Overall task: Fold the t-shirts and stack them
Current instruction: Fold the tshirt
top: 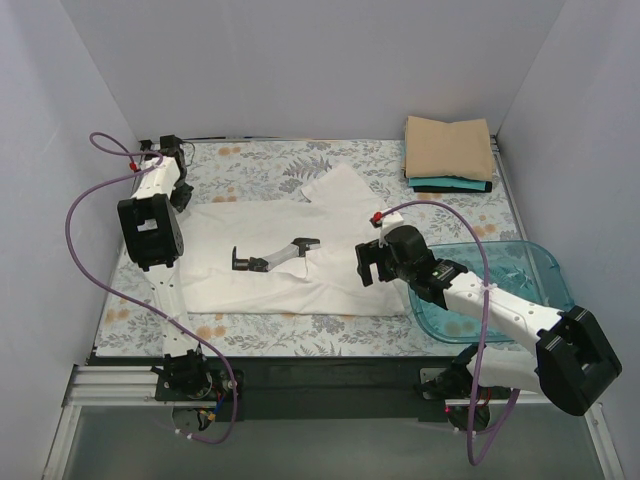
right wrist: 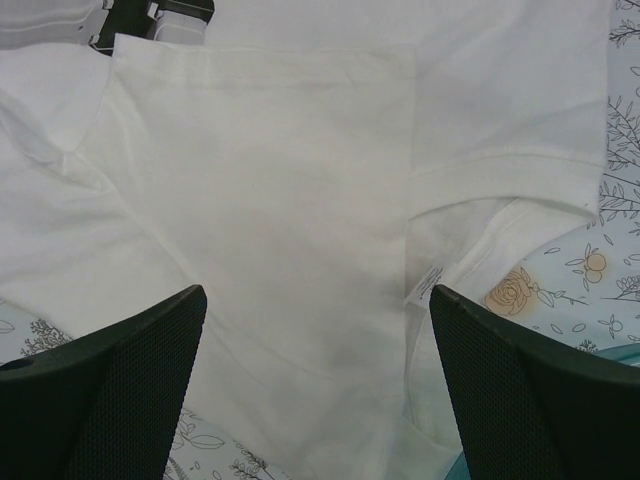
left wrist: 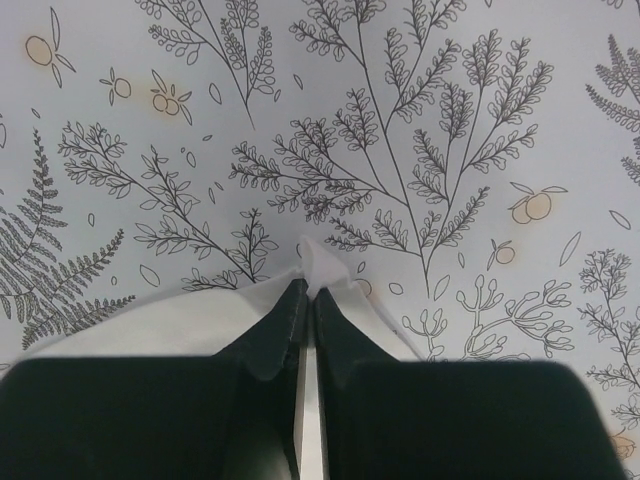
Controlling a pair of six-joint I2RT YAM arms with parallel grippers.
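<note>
The off-white t-shirt (top: 300, 285) lies spread flat across the middle of the floral table cover (top: 250, 160). My left gripper (top: 183, 198) is at the shirt's far left corner. In the left wrist view it (left wrist: 308, 290) is shut on a corner of the white cloth (left wrist: 180, 325). My right gripper (top: 368, 263) is open and empty over the shirt's right part. In the right wrist view its jaws (right wrist: 318, 330) stand wide apart above the white cloth (right wrist: 280, 200). A folded stack sits at the back right, with the tan shirt (top: 447, 148) on top of the teal (top: 445, 184) and black (top: 478, 187) ones.
A clear blue plastic tub (top: 545, 262) stands at the right, under my right arm. A small black-and-white object (top: 272, 255) lies on the middle of the shirt; it also shows in the right wrist view (right wrist: 150, 15). White walls enclose the table on three sides.
</note>
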